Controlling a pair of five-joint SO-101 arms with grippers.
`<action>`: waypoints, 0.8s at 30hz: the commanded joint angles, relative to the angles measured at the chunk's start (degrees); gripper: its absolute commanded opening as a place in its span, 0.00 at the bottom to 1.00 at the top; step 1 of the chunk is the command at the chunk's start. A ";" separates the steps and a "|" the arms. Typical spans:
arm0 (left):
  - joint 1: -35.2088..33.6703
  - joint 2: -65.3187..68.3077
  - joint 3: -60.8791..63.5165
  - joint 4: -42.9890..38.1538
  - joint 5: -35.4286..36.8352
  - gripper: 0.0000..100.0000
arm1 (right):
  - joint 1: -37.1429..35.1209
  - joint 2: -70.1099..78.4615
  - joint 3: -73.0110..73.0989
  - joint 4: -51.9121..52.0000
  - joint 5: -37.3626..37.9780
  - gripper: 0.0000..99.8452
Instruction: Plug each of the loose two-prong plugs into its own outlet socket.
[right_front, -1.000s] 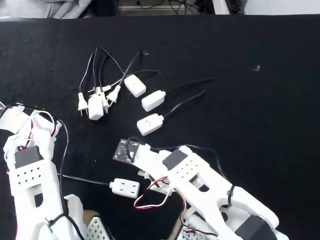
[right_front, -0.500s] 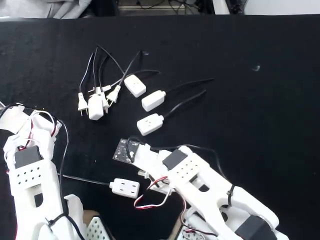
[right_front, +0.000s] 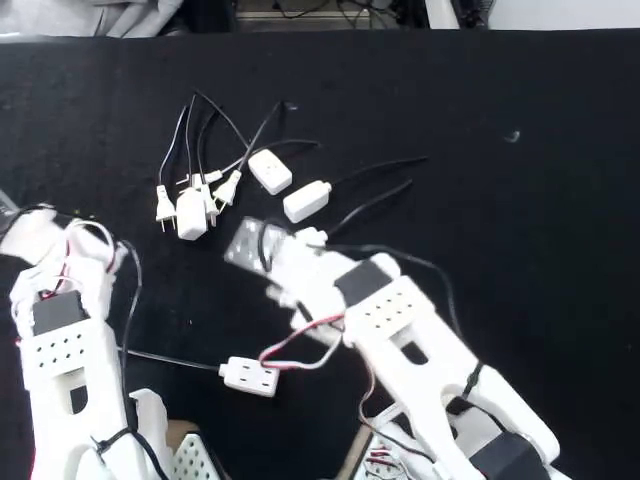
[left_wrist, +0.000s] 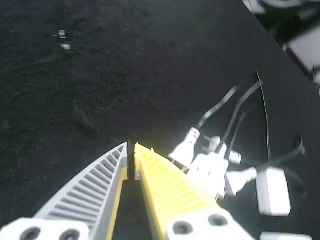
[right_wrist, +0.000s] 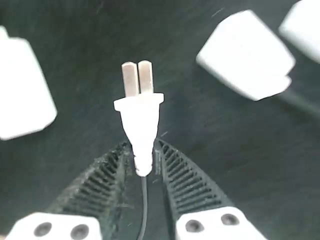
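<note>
Right arm (right_front: 400, 320) slants from lower right up to mid-frame, the right gripper (right_wrist: 142, 152) clamped on a two-prong plug (right_wrist: 140, 112) — seemingly between two sockets (right_wrist: 245, 55), it's blurry — while the left gripper (left_wrist: 131, 152), pinched shut and empty, sits at the left edge near the loose plugs (right_front: 190, 210).

White perforated arms (right_front: 410, 330), red-and-white cables (right_front: 285, 347), ribbed black, grey and yellow fingers (right_wrist: 100, 185).

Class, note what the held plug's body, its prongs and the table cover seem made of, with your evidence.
Plug body: white moulded plastic, smooth and even. Prongs: likely metal; flat blades with a dull sheen. Table cover: probably black cloth or felt; matt, lint-speckled.
</note>
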 joint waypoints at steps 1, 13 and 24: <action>5.49 -1.23 -1.36 -0.44 -6.07 0.03 | -0.70 -2.59 -5.49 -1.41 -1.32 0.01; 14.73 -1.32 -3.65 6.68 -9.23 0.03 | -2.55 -2.59 6.37 -28.57 -20.40 0.01; 24.22 -2.29 -6.29 9.76 -8.88 0.03 | -2.55 -2.77 8.48 -31.12 -27.60 0.01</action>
